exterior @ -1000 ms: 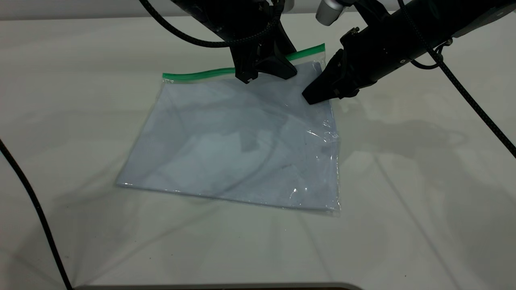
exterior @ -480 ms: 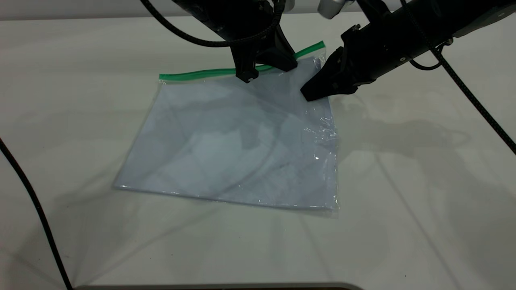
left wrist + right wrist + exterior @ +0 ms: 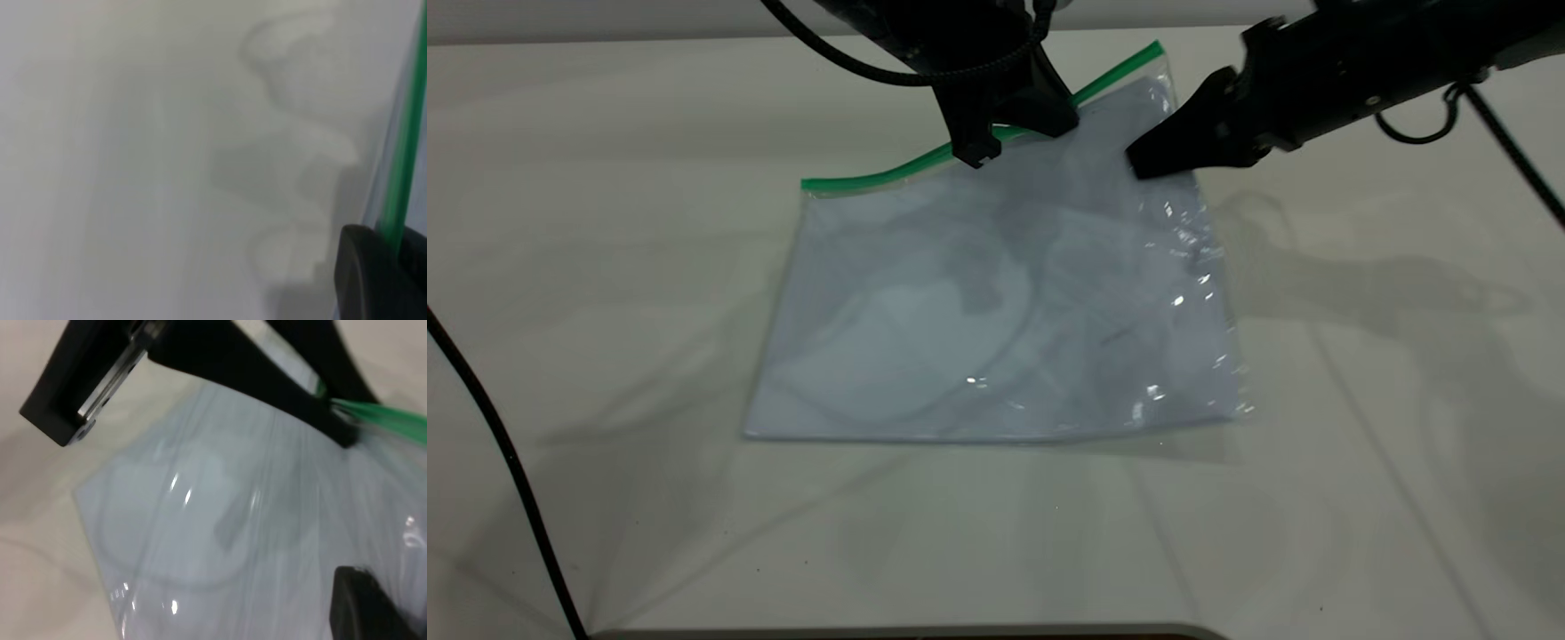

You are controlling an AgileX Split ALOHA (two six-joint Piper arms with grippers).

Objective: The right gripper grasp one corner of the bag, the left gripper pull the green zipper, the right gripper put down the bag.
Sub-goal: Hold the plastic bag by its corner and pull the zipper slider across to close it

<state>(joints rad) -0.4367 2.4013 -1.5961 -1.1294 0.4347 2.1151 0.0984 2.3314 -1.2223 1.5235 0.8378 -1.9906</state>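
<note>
The bag (image 3: 996,311), a clear pouch with white sheets inside, lies on the table with its far right corner raised. My right gripper (image 3: 1149,162) is shut on that corner, and one of its fingers (image 3: 363,603) shows against the plastic. The green zipper (image 3: 871,178) runs along the far edge and slopes up toward the lifted corner. My left gripper (image 3: 1000,138) sits on this strip about midway, jaws closed over it. In the left wrist view the green zipper (image 3: 405,153) runs into a black finger (image 3: 370,280). The right wrist view shows the left gripper (image 3: 330,413) pinching the green zipper (image 3: 390,419).
A white table (image 3: 605,267) with faint shadows carries the bag. A black cable (image 3: 498,444) crosses the near left corner, and another cable (image 3: 1512,151) hangs at the far right. The table's front edge (image 3: 889,633) is close to the bottom of the exterior view.
The right gripper rose and moved right with the bag's corner. The whole bag slid right, and the green zipper now slopes upward. The left gripper stayed on the zipper.
</note>
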